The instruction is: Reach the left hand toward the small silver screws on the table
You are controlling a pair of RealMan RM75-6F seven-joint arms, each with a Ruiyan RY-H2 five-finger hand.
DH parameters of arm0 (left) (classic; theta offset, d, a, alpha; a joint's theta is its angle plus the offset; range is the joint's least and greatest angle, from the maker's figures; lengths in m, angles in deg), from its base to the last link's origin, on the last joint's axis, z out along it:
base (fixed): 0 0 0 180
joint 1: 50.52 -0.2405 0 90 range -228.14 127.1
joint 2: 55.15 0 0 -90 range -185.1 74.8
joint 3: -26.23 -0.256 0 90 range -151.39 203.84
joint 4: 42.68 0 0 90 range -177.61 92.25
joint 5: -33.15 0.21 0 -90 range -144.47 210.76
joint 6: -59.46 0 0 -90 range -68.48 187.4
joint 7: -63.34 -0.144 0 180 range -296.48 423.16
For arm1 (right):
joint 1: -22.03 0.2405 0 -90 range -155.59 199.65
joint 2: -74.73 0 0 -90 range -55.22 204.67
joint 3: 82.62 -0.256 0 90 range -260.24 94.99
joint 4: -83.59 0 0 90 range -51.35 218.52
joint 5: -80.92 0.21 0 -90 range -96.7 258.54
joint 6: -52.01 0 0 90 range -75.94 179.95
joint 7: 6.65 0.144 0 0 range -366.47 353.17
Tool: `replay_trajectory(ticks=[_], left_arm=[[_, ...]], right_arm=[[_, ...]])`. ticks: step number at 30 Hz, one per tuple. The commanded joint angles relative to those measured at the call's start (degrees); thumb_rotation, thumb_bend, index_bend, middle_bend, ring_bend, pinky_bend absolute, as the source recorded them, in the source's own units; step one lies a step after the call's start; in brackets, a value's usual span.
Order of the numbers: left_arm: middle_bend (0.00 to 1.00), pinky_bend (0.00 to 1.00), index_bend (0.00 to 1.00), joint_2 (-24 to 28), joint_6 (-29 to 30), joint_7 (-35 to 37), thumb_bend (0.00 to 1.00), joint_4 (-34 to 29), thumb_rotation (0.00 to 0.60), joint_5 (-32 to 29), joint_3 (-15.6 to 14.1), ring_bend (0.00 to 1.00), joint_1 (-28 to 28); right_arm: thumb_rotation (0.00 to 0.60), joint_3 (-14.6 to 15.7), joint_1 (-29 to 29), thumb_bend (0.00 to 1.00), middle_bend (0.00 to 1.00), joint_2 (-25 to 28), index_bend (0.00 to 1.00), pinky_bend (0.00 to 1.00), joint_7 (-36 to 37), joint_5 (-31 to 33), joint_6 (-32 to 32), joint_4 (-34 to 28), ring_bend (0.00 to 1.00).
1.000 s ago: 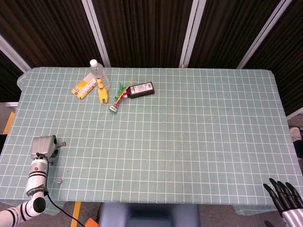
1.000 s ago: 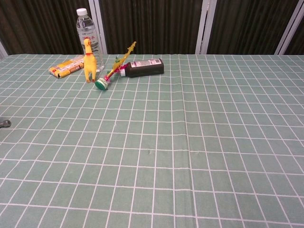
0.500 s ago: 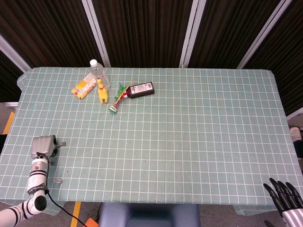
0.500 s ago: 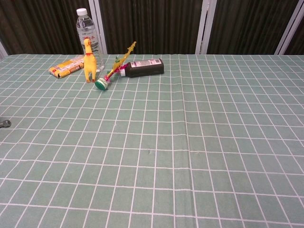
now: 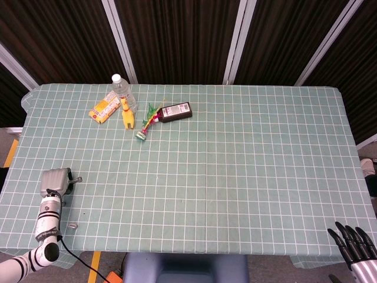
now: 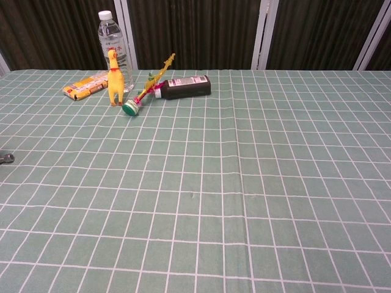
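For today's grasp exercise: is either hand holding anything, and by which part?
The right hand holds nothing, fingers apart, off the table edge. The left hand lies palm-down on the table; its fingers are hidden, so any hold cannot be told.

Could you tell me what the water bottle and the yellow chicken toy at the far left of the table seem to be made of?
The water bottle looks like clear, glossy plastic: you see through its ribbed wall, and it has a white cap. The yellow chicken toy looks like soft rubber or vinyl, going by its smooth, uniformly bright moulded body, though the pictures cannot settle which.
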Motion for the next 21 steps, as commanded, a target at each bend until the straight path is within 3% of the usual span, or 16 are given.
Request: replay_trajectory(ticks=[1,10,21], left_arm=[[1.00,1.00,0.51,0.03,0.02,-0.06,0.40,-0.03,0.600,0.01,-0.01,1.00,0.00],[1.00,1.00,0.54,0.68,0.95,-0.03,0.42,-0.37,0.600,0.52,0.16,1.00,-0.17],[1.00,1.00,0.54,3.50,4.07,-0.84,0.42,-5.11,0.600,3.43,-0.25,1.00,-0.58]], right_arm=[[0.600,0.00,0.01,0.18,0.00,-0.01,0.00,0.00,-0.06,0.02,-0.05,-0.02,0.00],[0.600,-0.05,0.05,0.18,0.00,-0.03,0.00,0.00,-0.12,0.10,-0.14,-0.08,0.00],[0.600,0.04,0.06,0.18,0.00,0.02,0.00,0.00,-0.23,0.04,-0.28,-0.15,0.00]])
